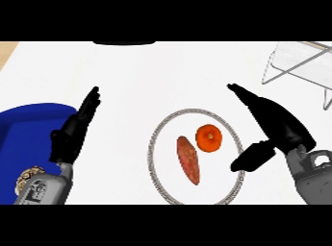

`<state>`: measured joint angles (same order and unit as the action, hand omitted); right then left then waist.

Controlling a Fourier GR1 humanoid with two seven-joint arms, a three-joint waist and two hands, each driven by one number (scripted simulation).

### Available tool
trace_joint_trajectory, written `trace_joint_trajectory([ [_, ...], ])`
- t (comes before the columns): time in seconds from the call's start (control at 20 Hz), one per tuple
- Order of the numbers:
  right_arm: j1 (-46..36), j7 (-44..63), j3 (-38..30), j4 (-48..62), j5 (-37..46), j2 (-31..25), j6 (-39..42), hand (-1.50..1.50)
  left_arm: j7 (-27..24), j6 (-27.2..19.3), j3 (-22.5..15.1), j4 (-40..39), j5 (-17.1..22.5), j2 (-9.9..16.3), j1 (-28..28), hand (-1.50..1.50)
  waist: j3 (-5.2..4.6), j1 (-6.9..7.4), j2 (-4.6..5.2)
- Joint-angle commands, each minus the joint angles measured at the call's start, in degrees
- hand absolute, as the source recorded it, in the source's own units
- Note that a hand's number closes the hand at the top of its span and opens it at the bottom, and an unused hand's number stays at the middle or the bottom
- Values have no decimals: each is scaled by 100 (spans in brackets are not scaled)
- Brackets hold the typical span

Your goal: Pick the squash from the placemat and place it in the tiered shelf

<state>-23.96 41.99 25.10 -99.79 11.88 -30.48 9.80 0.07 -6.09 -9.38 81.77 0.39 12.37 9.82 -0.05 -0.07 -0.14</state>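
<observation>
Step in hand: the approach to the pick, as I judge it; nothing is grasped and nothing has reached the shelf.
Squash (209, 138): the round orange piece, lying inside the round white placemat (159, 136) with the grey rim, in its upper right part.
Companion on the placemat: a long reddish-brown sweet potato (188, 159) lies just left of and below the squash, close but not clearly touching.
Right hand (276, 126): held wide, fingers straight and pointing up the view, thumb hanging down toward the placemat's right rim; it holds nothing and sits just right of the squash.
Left hand (76, 129): resting at the left, fingers straight and up, holding nothing, over the edge of the blue tray (16, 127).
Tiered shelf (307, 62): a pale wire-framed piece at the far right corner of the bench (161, 72), only partly in view; what it holds cannot be told.
Blue tray contents: a small speckled brownish thing (28, 177) shows by the left forearm; its kind is unclear.
Next move calls for: bringing the right hand left and down over the squash, closing round it without nudging the sweet potato, then lifting toward the shelf at the far right.
</observation>
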Motion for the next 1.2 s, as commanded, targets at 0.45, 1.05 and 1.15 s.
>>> trace_joint_trajectory([
  [0.45, 547, 360, -261, -490, 1353, 981, 395, -150, 531, -15, 72, 401, -447, -411, 98, 0, 5, 9, 8],
  [1.05, 457, 157, -476, 238, 2202, 1981, 757, -150, 219, 266, 217, 314, -675, -617, -165, 0, 5, 22, 13],
  [1.15, 618, 167, -576, 26, 2331, 1972, 865, -150, 148, 359, 595, -93, -550, -550, 284, 0, 4, 4, 14],
])
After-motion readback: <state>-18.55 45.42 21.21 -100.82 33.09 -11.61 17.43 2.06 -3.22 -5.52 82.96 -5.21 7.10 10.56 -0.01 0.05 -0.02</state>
